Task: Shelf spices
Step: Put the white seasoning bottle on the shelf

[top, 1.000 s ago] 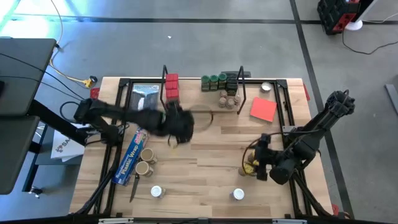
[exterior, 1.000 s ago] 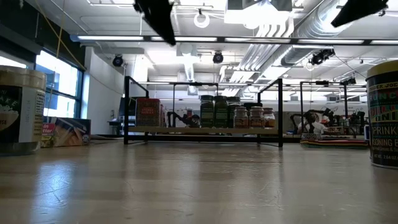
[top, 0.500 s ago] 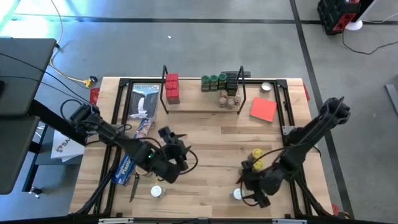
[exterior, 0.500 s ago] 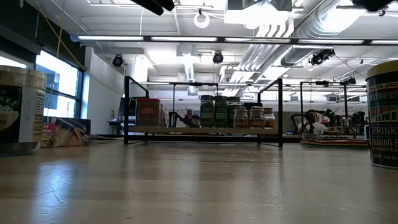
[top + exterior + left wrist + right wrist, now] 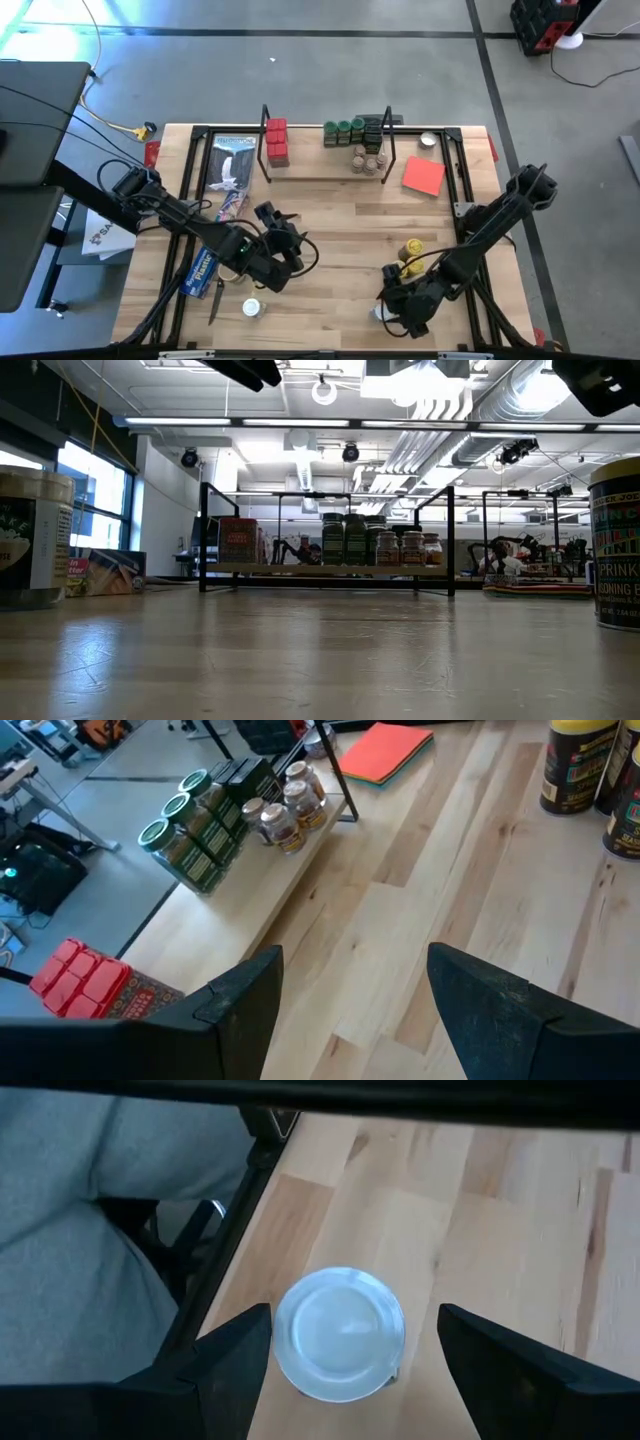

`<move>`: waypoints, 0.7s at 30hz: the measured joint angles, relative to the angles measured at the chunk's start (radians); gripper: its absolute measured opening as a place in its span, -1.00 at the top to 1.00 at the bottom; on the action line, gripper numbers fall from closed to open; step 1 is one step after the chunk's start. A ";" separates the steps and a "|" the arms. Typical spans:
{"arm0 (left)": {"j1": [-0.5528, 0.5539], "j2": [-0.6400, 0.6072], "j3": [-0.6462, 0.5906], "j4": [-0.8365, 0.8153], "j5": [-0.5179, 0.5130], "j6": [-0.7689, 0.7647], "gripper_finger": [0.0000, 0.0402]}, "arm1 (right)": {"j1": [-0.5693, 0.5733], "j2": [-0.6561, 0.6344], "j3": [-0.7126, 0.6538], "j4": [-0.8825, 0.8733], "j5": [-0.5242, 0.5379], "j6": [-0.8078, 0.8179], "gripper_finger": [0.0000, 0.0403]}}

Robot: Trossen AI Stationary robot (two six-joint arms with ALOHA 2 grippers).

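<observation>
My right gripper [image 5: 392, 308] hangs open near the table's near edge, pointing down over a white-lidded spice jar [image 5: 340, 1333]. Its fingers stand on either side of the lid without touching. That jar [image 5: 615, 540] stands upright on the table. My left gripper [image 5: 290, 245] hovers open over the table's left-middle, facing the shelf [image 5: 325, 165]. The shelf holds red tins [image 5: 85, 975], green-lidded jars [image 5: 185, 830], dark tins and small brown jars [image 5: 285, 810]. Three yellow-lidded jars [image 5: 410, 250] and another white-lidded jar [image 5: 252, 308] stand loose on the table.
A long blue plastic-wrap box [image 5: 208, 258] lies under my left arm near the left edge. A flat red sheet [image 5: 423, 175] and a round tin [image 5: 428, 140] sit at the far right. The black table frame [image 5: 235, 1230] runs close beside the jar under my right gripper.
My left gripper has moved from just in front of the shelf toward the near edge, then kept still. My right gripper has left the yellow-lidded jars and travelled toward the near edge, ending above the white-lidded jar. No jar has moved.
</observation>
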 joint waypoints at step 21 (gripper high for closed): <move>0.000 0.000 0.000 0.003 0.014 0.002 -0.21 | -0.189 0.058 0.000 -0.003 -0.010 -0.406 -0.19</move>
